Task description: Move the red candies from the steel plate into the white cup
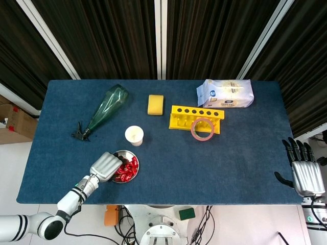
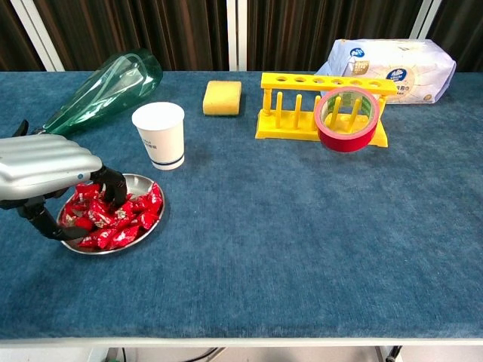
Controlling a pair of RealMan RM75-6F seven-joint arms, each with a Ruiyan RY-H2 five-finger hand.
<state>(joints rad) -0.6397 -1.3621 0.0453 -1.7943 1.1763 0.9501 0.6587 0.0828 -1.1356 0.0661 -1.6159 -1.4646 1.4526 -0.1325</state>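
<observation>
Now your left hand (image 2: 45, 170) curls its fingers down into the candies (image 2: 113, 215) heaped on the plate (image 2: 151, 225). Just beyond it stands the cup (image 2: 159, 134); your right hand (image 1: 305, 173) is spread, holding nothing.

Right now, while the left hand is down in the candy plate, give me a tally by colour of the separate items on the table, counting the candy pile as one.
Red: 2, candies, tape roll
Yellow: 2, sponge, tube rack
White: 2, cup, packet
Green: 1, bottle
Steel: 1, plate
Total: 8
</observation>
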